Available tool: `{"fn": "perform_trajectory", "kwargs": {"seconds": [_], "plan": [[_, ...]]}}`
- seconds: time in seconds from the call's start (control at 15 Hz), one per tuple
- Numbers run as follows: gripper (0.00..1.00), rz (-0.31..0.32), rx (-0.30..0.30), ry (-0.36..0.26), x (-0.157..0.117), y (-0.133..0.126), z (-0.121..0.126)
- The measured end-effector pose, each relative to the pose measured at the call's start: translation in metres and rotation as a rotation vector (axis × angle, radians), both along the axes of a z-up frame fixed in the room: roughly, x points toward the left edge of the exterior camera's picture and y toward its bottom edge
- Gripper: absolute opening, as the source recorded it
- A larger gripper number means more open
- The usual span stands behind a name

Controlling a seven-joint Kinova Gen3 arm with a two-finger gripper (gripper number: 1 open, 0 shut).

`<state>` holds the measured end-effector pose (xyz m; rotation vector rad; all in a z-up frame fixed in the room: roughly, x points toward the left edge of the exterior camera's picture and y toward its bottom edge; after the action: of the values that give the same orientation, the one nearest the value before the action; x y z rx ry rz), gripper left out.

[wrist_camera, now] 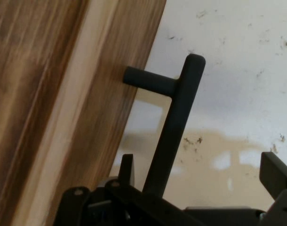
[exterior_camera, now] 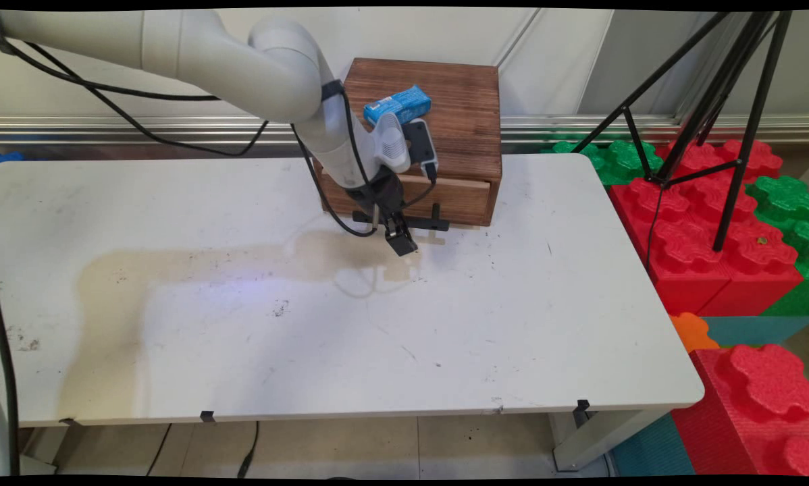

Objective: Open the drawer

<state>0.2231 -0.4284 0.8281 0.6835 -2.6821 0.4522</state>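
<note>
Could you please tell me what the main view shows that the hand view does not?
Only the main view shows the blue packet lying on top of the wooden drawer box, the black tripod and the red foam blocks. Only the hand view shows the black handle passing between the open fingers. Both show the box, handle, gripper and stained white table.

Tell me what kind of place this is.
Probably a robotics lab or test space, not a home. A robot arm works at a stained white table, a black tripod stands to one side, and big foam blocks cover the floor. A wooden drawer box looks like a test prop.
</note>
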Motion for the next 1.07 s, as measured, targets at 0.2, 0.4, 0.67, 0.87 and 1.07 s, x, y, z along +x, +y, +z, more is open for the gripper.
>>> {"fn": "perform_trajectory", "kwargs": {"seconds": [0.2, 0.4, 0.67, 0.87, 1.07], "plan": [[1.00, -0.004, 0.008, 0.003, -0.003, -0.003, -0.008], [1.00, -0.005, 0.018, 0.006, -0.006, -0.005, -0.015], [1.00, -0.007, 0.030, 0.009, -0.009, -0.004, -0.022], [1.00, -0.003, 0.034, 0.009, -0.011, -0.001, -0.026], [1.00, 0.000, 0.040, 0.008, -0.012, 0.005, -0.027]]}}
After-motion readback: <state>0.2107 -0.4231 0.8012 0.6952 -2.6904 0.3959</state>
